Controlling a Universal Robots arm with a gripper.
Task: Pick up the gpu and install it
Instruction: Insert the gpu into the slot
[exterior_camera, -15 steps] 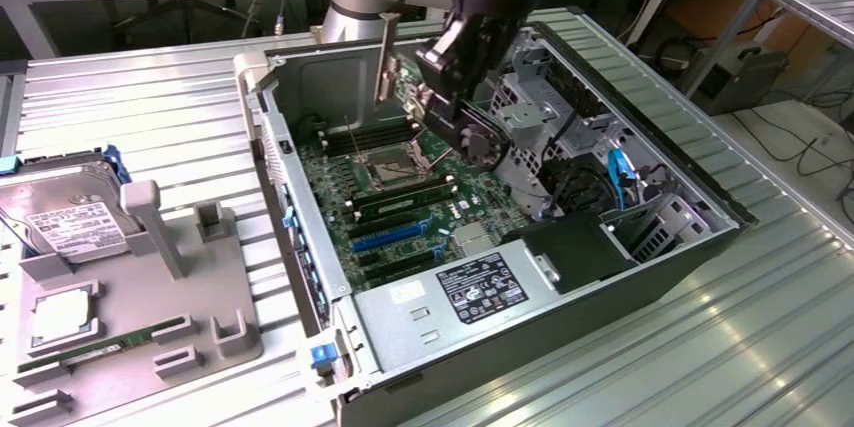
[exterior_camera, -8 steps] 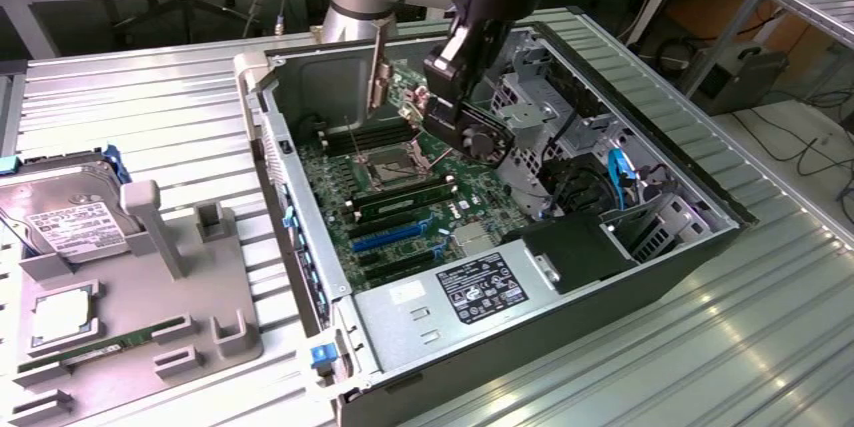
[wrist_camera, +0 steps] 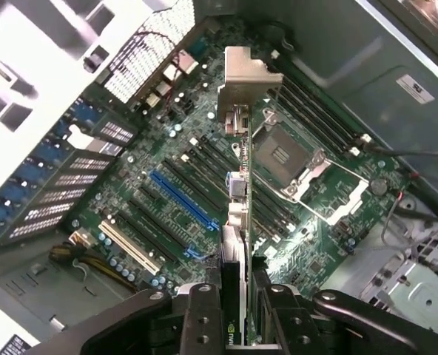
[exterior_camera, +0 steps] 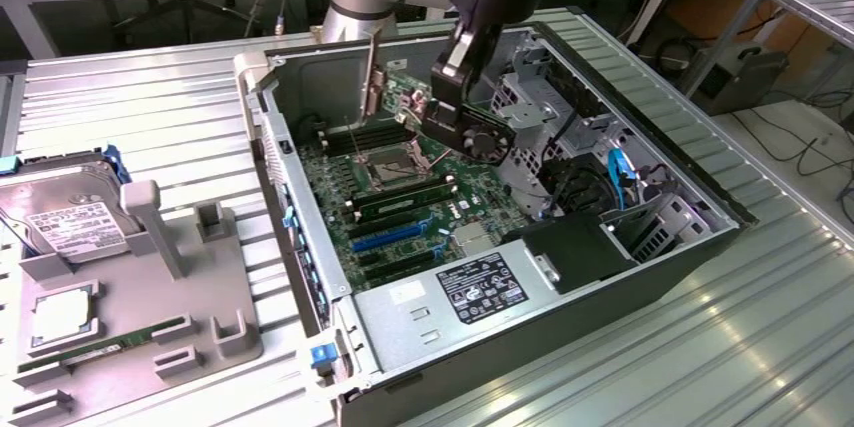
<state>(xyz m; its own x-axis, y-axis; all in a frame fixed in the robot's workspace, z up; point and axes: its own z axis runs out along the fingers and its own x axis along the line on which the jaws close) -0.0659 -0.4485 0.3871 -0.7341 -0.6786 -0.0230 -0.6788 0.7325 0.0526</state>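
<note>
The gpu [exterior_camera: 461,125], a black card with a small fan and a silver bracket [exterior_camera: 372,75] on one end, hangs inside the open computer case [exterior_camera: 274,147], above the green motherboard [exterior_camera: 400,197]. My gripper [exterior_camera: 451,75] is shut on the card's upper edge, reaching down from above. In the wrist view the gpu [wrist_camera: 235,222] is seen edge-on, running from between my two black fingers [wrist_camera: 203,322] out to its bracket [wrist_camera: 243,74]. Under it lie the motherboard's CPU socket [wrist_camera: 289,159] and the long blue slot [wrist_camera: 183,200]. The card is clear of the board.
A grey fixture tray [exterior_camera: 147,297] on the exterior view's left holds a hard drive [exterior_camera: 67,219], a processor [exterior_camera: 60,312] and a green memory stick [exterior_camera: 94,349]. Inside the case are the power supply [exterior_camera: 461,292], drive cage [exterior_camera: 534,97] and cables [exterior_camera: 614,172].
</note>
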